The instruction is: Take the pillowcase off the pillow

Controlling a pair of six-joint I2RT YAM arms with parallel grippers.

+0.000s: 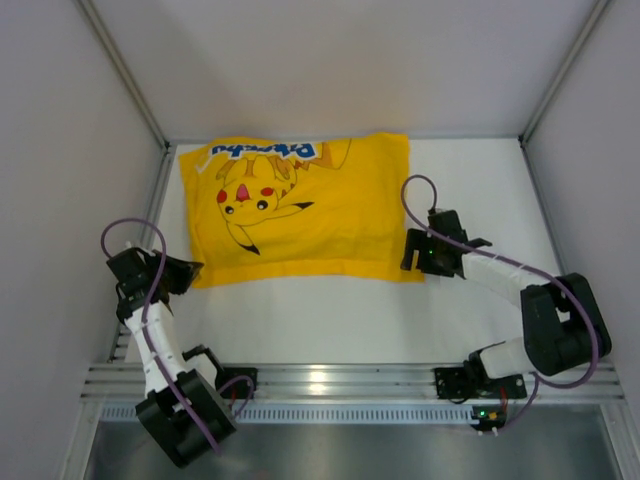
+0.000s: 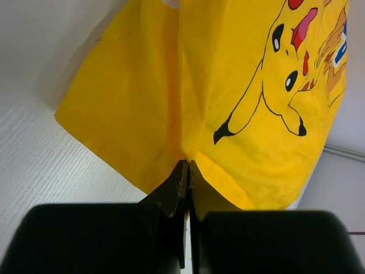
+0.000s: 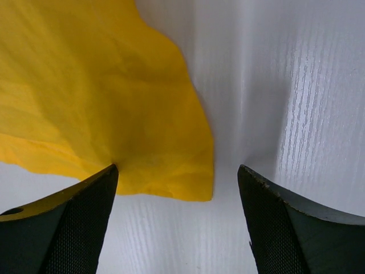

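One white desk (image 1: 330,320) carries everything, with pale wall panels (image 1: 60,120) on three sides. Across its far half lies the pillowcase (image 1: 340,215), bright yellow and printed side up. The cartoon character (image 1: 250,195) sits toward the left and the blue lettering (image 1: 262,150) runs along the far edge. The right tool (image 3: 177,171) stands at the case's near right corner with its fingers wide apart, and the tip of that fabric corner lies on the desk between them. The left tool (image 2: 187,164) is at the near left corner. Its fingers are pressed together on the fabric's near edge, and a crease runs up the cloth from their tips.
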